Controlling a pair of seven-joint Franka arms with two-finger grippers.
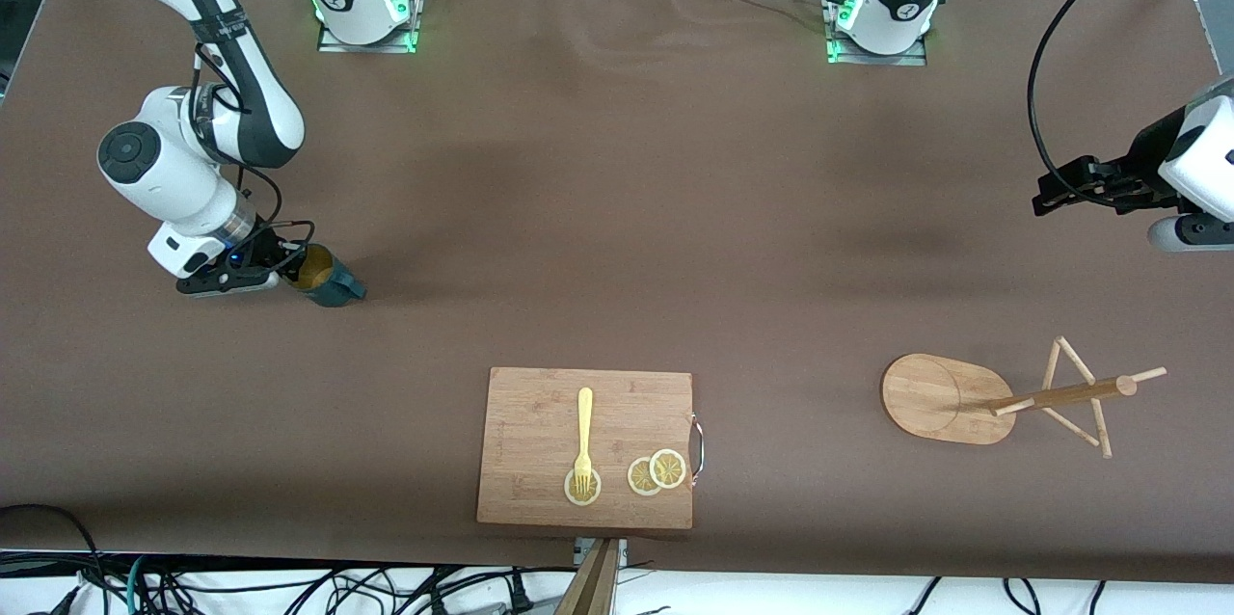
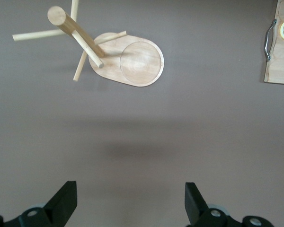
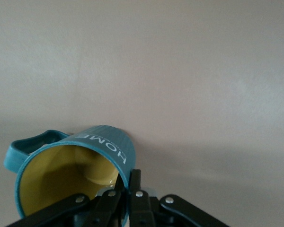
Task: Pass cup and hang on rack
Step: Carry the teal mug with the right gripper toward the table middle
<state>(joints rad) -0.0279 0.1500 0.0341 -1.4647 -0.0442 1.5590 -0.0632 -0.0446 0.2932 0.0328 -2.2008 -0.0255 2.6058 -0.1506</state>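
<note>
Right gripper (image 1: 280,273) is clamped on the rim of the cup (image 1: 326,276), one finger inside the yellow bowl and the other against the outer wall. Only the right wrist view makes that grip plain: it shows the fingers (image 3: 134,189) pinching the wall next to the white lettering, and the cup (image 3: 80,165) upright with its mouth toward the camera and its handle sticking out to one side. From the front view the cup reads simply as a dark teal shape with a mustard opening, held upright toward the right arm's end, at about 9 o'clock of the table's middle.

Left gripper (image 1: 1070,189) waits in the air over the left arm's end of the table, at about 3 o'clock in the front view, its jaws spread wide; the left wrist view shows both black fingertips (image 2: 64,201) well apart with bare cloth between them. That same view looks down on the rack (image 2: 132,61), showing its oval base, post and thin pegs.

The right arm comes down from its base, elbow bent, wrist low and pointing almost straight down at the table.

In the front view the rack (image 1: 950,398) stands near the camera-side edge at 4 o'clock. A cutting board (image 1: 540,413) with a fork (image 1: 584,437) and lemon slices (image 1: 657,472) sits at 6 o'clock, well apart from both. Between cup and rack the middle of the table is open brown cloth
</note>
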